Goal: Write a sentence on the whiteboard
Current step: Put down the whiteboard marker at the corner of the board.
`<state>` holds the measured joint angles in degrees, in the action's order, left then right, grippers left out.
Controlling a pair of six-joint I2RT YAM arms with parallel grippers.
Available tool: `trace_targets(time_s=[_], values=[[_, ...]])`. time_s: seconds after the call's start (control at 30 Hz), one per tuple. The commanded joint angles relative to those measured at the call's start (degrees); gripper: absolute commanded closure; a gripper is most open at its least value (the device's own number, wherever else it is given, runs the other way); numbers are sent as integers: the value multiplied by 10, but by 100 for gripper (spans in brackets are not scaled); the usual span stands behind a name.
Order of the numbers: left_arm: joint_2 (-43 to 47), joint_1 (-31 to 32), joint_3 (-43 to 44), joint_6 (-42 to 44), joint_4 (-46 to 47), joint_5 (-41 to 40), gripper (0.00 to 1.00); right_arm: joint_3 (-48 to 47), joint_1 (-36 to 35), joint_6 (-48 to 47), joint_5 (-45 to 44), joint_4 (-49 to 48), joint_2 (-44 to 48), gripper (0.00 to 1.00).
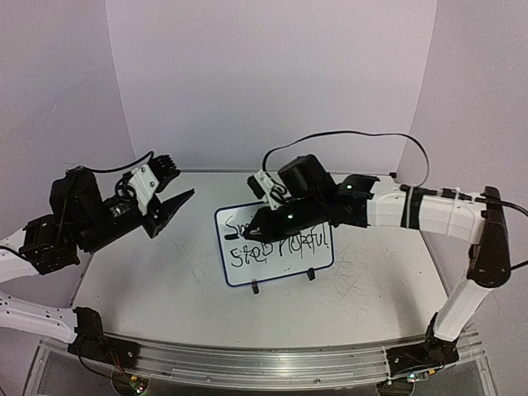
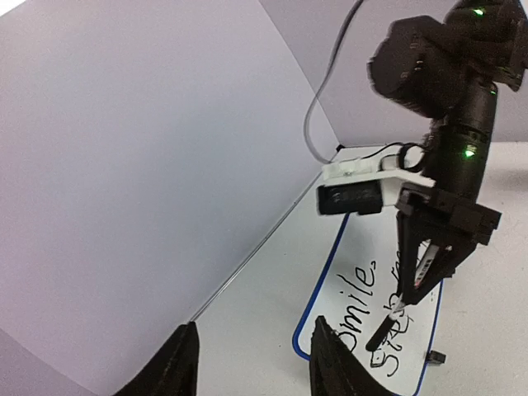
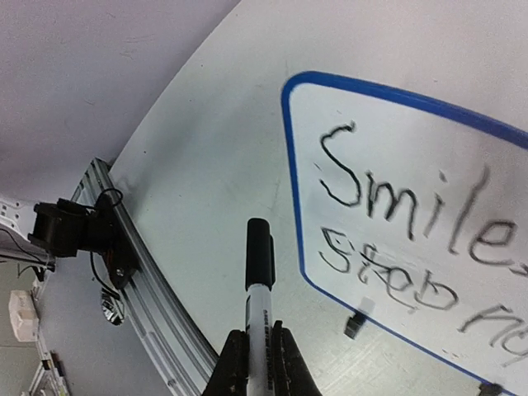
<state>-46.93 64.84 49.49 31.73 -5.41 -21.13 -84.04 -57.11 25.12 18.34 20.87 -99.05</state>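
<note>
The whiteboard (image 1: 280, 271), white with a thin blue rim, lies flat mid-table. On it is the sentence (image 1: 285, 245), black lettering in two lines reading about "Smile." and "Stop hopeful". My right gripper (image 1: 250, 232) hovers over the board's left end, shut on a white marker (image 3: 262, 313) whose black cap (image 3: 259, 252) is on and points past the board's left rim. The right wrist view shows the board (image 3: 396, 124) and lettering (image 3: 404, 206) close up. My left gripper (image 1: 171, 209) hangs left of the board. Its jaws (image 2: 252, 363) stand apart with nothing between them.
Two small black clip feet (image 1: 255, 288) (image 1: 311, 275) stick out from the board's near edge. A metal rail (image 1: 264, 363) runs along the table's front. Purple walls enclose the back and sides. A black cable (image 1: 346, 136) loops above the right arm.
</note>
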Motion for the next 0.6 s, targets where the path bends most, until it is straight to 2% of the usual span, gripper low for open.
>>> trace_targets(time_s=[0.0,0.1,0.27,0.33,0.47,0.57], values=[[-6,-1,2,-120,33,-80,45,128,7,-89,-109,-181,176,100],[-33,-4,11,-144,44,-124,33,191,21,-120,-209,-221,272,100],[-87,-39,33,-209,42,-164,18,234,94,-62,-493,-120,333,100],[-104,-84,45,-255,24,-139,13,264,134,-48,-529,-104,332,100],[-126,-174,62,-348,-3,-66,11,319,181,-24,-516,-101,284,100],[-134,-187,69,-368,-11,-52,10,365,185,7,-512,-131,248,100]])
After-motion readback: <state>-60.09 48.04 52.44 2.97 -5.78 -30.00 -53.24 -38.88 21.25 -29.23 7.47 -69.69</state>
